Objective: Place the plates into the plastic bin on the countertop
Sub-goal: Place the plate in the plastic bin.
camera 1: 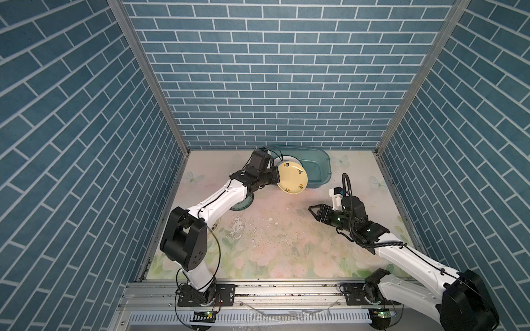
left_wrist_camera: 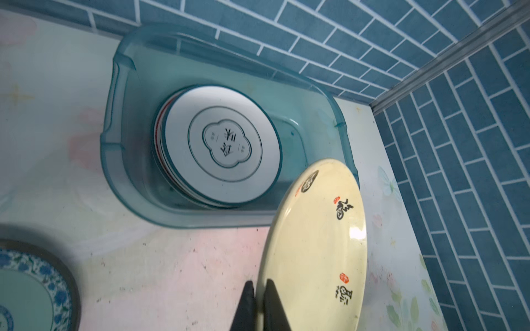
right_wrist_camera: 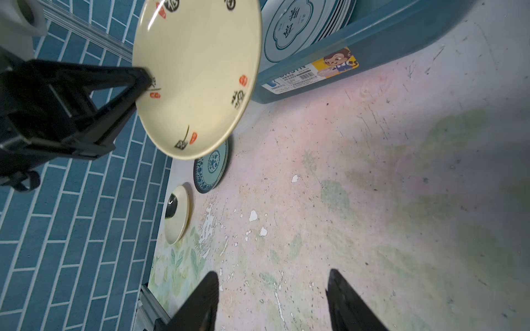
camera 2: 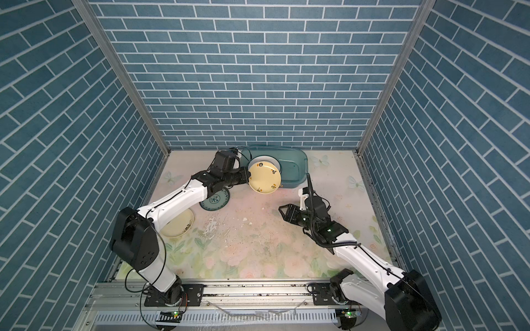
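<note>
Pale-yellow plate hangs tilted by the plastic bin — pinched in the left gripper. Empty, the right gripper stands parted.

In a top view the left arm covers most of the floral plate and nearly all of the cream plate.

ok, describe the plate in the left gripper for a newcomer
Find the teal plastic bin by the back wall. At its front, the left gripper holds a plate by the rim, tilted up. It is pale yellow with black calligraphy and red seals, unlike the white stack in the bin and the flat teal floral plate.
</note>
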`<state>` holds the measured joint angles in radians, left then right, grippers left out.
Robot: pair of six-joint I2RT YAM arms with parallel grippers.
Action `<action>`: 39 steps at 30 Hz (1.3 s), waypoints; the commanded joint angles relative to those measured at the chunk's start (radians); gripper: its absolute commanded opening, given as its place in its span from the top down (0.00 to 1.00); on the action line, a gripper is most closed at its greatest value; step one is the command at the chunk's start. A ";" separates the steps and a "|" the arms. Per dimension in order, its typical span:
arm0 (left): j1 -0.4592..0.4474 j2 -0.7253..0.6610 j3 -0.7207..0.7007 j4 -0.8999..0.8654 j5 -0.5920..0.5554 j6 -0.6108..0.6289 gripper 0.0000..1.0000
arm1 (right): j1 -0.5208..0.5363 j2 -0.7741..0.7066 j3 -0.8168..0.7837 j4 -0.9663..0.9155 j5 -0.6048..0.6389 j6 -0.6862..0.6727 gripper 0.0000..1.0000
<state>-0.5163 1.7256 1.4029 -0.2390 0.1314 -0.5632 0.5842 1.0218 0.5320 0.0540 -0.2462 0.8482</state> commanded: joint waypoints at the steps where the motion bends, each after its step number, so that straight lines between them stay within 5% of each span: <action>1: 0.026 0.085 0.107 -0.031 -0.015 0.041 1.00 | 0.003 -0.030 -0.016 -0.045 0.033 -0.028 0.39; 15: 0.096 0.509 0.621 -0.225 0.019 0.129 1.00 | 0.003 -0.138 -0.054 -0.118 0.073 -0.004 0.39; 27: 0.110 0.666 0.810 -0.325 0.046 0.158 0.99 | 0.003 -0.144 -0.068 -0.109 0.078 0.014 0.39; 29: 0.116 0.668 0.806 -0.325 0.045 0.156 0.81 | 0.003 -0.143 -0.066 -0.109 0.075 0.013 0.39; 32: 0.118 0.667 0.799 -0.322 0.049 0.161 0.75 | 0.003 -0.135 -0.064 -0.111 0.072 0.012 0.39; 36: 0.119 0.655 0.786 -0.307 0.056 0.170 0.53 | 0.002 -0.134 -0.061 -0.113 0.069 0.011 0.39; 39: 0.118 0.639 0.774 -0.294 0.058 0.181 0.26 | 0.003 -0.134 -0.060 -0.115 0.073 0.009 0.39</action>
<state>-0.4015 2.3886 2.1868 -0.5438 0.1837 -0.4007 0.5846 0.8875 0.4698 -0.0475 -0.1860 0.8501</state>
